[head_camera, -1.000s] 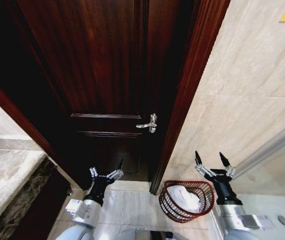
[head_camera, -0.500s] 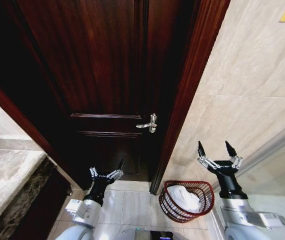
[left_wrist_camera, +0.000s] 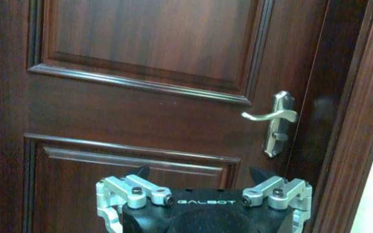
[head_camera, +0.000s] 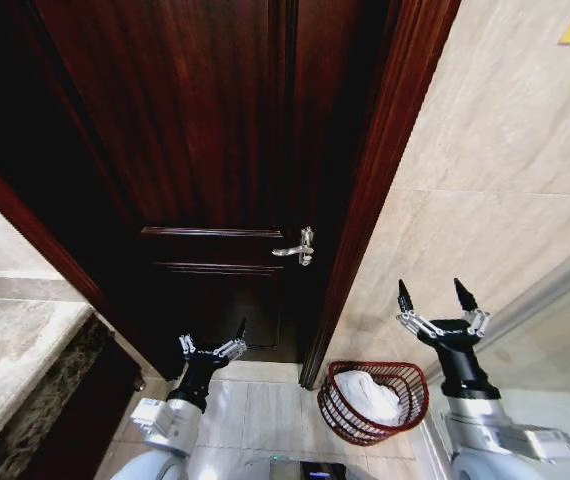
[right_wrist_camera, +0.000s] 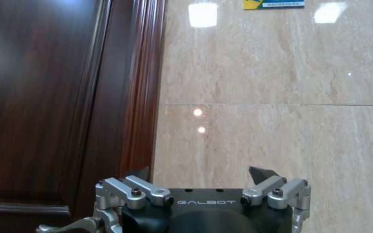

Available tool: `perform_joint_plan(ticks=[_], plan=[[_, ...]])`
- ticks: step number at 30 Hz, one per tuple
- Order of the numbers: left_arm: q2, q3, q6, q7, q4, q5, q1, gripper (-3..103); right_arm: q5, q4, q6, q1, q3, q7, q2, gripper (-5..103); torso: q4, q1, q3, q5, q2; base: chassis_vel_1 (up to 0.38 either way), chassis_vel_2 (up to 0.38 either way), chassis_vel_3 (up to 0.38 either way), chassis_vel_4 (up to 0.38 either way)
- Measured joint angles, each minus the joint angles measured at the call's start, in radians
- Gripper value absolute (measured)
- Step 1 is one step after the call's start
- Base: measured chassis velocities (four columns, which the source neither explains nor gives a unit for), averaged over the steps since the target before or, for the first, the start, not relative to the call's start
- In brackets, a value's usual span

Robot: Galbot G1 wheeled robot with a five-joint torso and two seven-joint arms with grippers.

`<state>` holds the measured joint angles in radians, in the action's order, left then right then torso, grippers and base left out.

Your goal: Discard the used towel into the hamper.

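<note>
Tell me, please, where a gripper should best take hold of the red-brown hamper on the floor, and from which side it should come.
Probably the thicker rim of the hamper, from above. The hamper stands upright and open, so the rim is free all around, while its woven sides curve and look less firm. The white towel lies lower inside, clear of the rim. The right gripper, open, is nearest, above and beside it.

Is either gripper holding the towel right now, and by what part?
Nothing is held. Left gripper and right gripper are both open and empty; the towel lies in the hamper.

"GALBOT" on both tools (wrist housings) [left_wrist_camera: 203, 202] [right_wrist_camera: 203, 202]
</note>
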<state>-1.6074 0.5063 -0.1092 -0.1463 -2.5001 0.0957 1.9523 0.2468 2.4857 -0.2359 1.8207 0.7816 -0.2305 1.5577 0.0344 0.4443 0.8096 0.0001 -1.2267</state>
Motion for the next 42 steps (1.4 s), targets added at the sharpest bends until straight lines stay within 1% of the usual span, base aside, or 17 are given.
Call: perform_joint_plan(ticks=[12,22,42], plan=[[0.000,0.000,0.000,0.000,0.000,0.000,0.000,100,0.007,-0.014,-0.022,0.011,-0.003,-0.015,0.010,100,0.0000,0.000,0.000,-0.0001,0.000,0.035,-0.034,-0.036,0.039],[0.000,0.000,0.000,0.000,0.000,0.000,0.000,100,0.017,-0.016,-0.021,0.004,0.003,-0.016,-0.002,100,-0.0001,0.000,0.000,0.0000,0.000,0.080,-0.077,-0.090,0.085],[0.000,0.000,0.000,0.000,0.000,0.000,0.000,100,0.017,-0.020,-0.018,0.008,0.003,-0.028,-0.001,100,-0.0001,0.000,0.000,0.0000,0.000,0.086,-0.082,-0.089,0.090]])
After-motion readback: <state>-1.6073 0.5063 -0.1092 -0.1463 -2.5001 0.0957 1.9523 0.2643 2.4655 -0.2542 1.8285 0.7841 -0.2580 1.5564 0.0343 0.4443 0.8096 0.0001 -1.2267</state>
